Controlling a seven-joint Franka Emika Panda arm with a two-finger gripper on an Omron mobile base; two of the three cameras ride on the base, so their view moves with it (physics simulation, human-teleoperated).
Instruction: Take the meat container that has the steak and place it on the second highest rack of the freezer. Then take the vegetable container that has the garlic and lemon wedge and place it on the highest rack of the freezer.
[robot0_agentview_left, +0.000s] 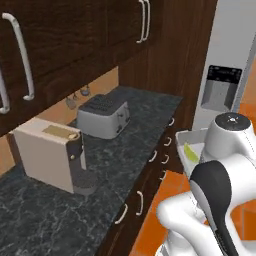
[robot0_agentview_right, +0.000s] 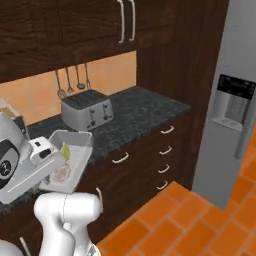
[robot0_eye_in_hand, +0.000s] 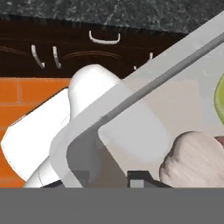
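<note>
The vegetable container (robot0_agentview_right: 75, 150), a shallow grey see-through tray, hangs tilted in the air in front of the counter edge. My gripper (robot0_agentview_right: 50, 165) is shut on its near rim. The yellow-green lemon wedge (robot0_agentview_right: 65, 151) and the pale garlic (robot0_agentview_right: 62, 173) lie inside it. In the hand view the tray's rim (robot0_eye_in_hand: 87, 140) runs between my fingertips, with the garlic (robot0_eye_in_hand: 194, 159) and lemon wedge (robot0_eye_in_hand: 218, 98) at the right. The left base view shows the tray (robot0_agentview_left: 186, 137) and wedge (robot0_agentview_left: 190, 152) beside my arm. The freezer (robot0_agentview_right: 235, 100) (robot0_agentview_left: 225, 75) stands shut at the right. The meat container and steak are out of view.
A dark stone counter (robot0_agentview_left: 130, 145) carries a silver toaster (robot0_agentview_left: 102, 117) (robot0_agentview_right: 87, 110) and a beige coffee machine (robot0_agentview_left: 52, 152). Drawers with curved handles (robot0_agentview_right: 162, 150) sit below it and dark cabinets above. Orange tiled floor (robot0_agentview_right: 190, 215) lies in front of the counter and the freezer.
</note>
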